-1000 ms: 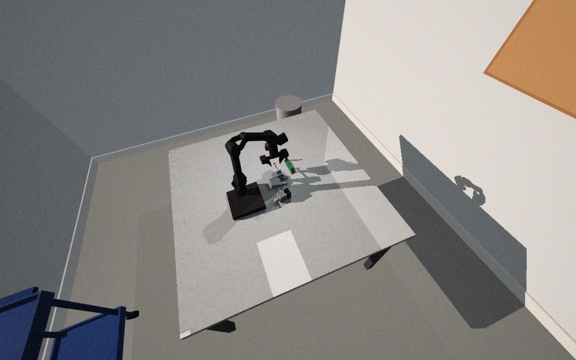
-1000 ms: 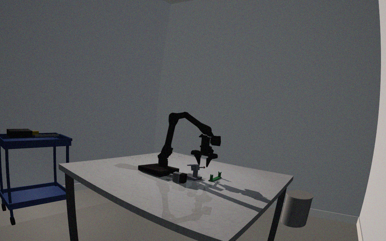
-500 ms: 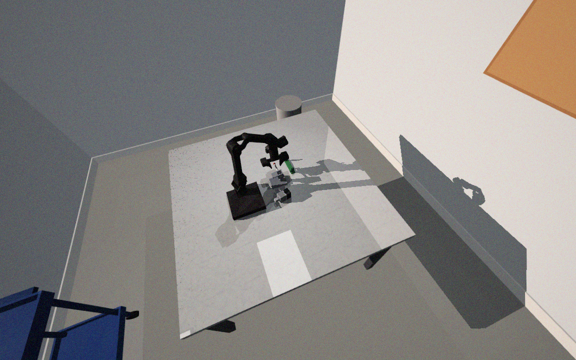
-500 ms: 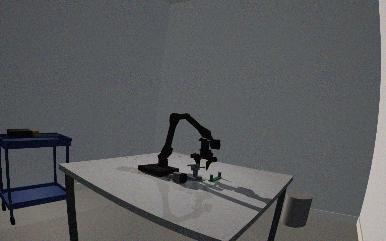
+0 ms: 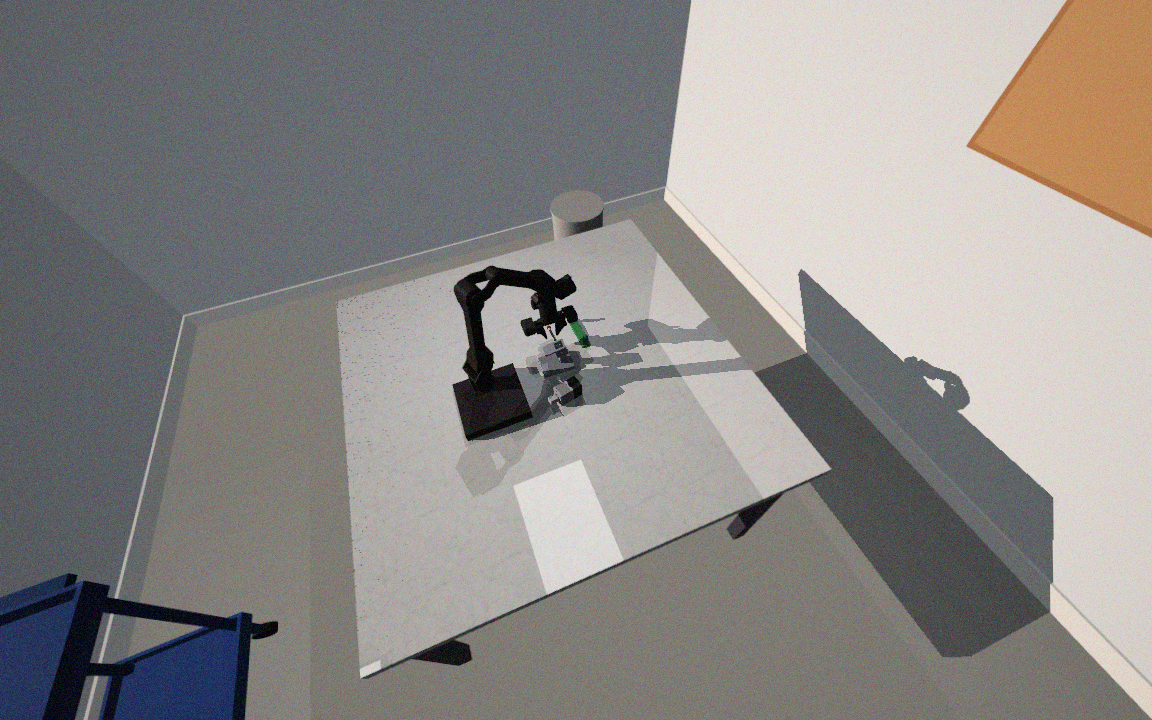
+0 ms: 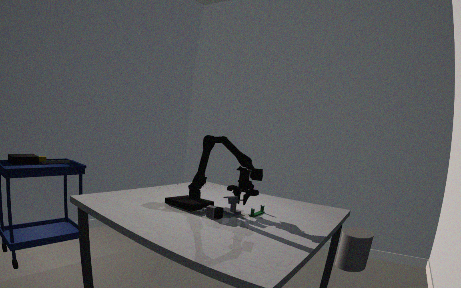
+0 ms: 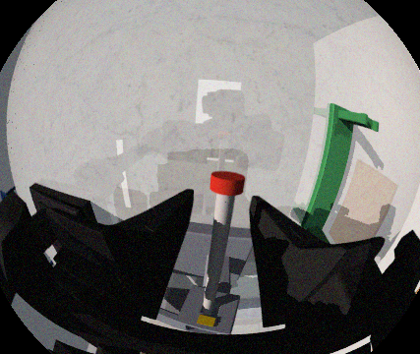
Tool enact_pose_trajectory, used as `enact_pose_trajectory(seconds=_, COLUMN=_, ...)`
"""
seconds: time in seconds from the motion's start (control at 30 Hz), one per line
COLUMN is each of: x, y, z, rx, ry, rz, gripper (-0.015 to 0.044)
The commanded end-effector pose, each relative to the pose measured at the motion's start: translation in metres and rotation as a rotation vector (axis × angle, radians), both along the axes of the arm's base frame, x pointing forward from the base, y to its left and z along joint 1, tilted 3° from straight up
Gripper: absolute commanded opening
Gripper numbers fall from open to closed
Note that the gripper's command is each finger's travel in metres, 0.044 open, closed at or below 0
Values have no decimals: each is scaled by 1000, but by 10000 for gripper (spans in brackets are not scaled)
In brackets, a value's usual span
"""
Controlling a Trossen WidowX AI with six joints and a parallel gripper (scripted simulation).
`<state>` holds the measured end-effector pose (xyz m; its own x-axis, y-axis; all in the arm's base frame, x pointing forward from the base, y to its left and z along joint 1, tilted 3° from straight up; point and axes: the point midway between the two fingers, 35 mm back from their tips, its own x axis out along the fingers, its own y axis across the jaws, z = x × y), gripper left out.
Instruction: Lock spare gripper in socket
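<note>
The lock pin (image 7: 219,236) has a red head and a pale shaft. It sticks out of the grey mount's socket (image 5: 555,358) (image 6: 233,205) (image 7: 225,315), beside a small yellow mark. My gripper (image 5: 549,329) (image 6: 241,203) (image 7: 222,199) points down at the pin's outer part, beside the socket. Its fingers are part-way open, one on each side of the pin, with a gap to the shaft on both sides in the wrist view. The spare gripper (image 5: 567,394) (image 6: 214,211), a grey and black block, lies on the table near the arm's base. The pin's inner end is hidden.
A green cradle (image 5: 580,334) (image 6: 257,213) (image 7: 328,177) with two uprights stands on the table (image 5: 464,573) (image 6: 146,229) beyond the pin's head. The arm's black base (image 5: 490,402) (image 6: 185,202) is close to the mount. A blue cart (image 6: 39,236) and a grey bin (image 6: 353,250) stand off the table.
</note>
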<state>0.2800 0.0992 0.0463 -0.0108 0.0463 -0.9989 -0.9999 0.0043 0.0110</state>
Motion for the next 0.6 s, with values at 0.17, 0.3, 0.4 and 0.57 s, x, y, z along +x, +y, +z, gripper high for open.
enact_pose_trajectory(seconds=0.17, x=0, y=1, z=0, rx=4, ry=1, rz=-4, gripper=0)
enact_pose_trajectory(seconds=0.3, x=0, y=1, z=0, rx=4, ry=1, rz=-4, gripper=0)
enact_pose_trajectory(seconds=0.4, x=0, y=1, z=0, rx=13, ry=1, rz=-5, gripper=0)
enact_pose_trajectory(seconds=0.57, x=1, y=3, z=5, rx=76, ry=-1, rz=-15, gripper=0)
